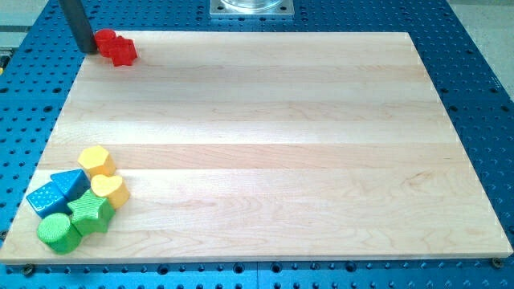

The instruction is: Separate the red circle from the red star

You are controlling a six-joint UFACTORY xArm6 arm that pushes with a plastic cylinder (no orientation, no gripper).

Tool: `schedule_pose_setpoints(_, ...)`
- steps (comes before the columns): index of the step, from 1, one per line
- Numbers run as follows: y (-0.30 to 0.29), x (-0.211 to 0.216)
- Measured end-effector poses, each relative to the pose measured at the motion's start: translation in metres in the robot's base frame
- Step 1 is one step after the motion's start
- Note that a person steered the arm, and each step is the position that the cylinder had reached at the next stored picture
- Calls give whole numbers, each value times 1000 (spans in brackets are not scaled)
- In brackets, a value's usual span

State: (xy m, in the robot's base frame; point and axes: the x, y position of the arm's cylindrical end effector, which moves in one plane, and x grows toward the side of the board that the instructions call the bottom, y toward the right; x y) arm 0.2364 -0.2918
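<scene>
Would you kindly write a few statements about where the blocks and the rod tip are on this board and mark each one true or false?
1. My tip is at the view's top left, right beside the red circle. True.
2. The red circle and the red star lie far apart. False: they are pressed together.
3. The green star sits in the cluster at the view's bottom left. True.
4. The two yellow blocks lie at the view's right edge. False: they are in the bottom left cluster.
5. A blue block lies next to the green circle. True.
</scene>
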Motion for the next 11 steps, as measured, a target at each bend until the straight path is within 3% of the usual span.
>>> schedule_pose_setpoints(4,21,-34)
schedule_pose_setpoints(7,81,0)
schedule_pose_setpoints(10,145,-24)
schedule_pose_setpoints(11,157,8)
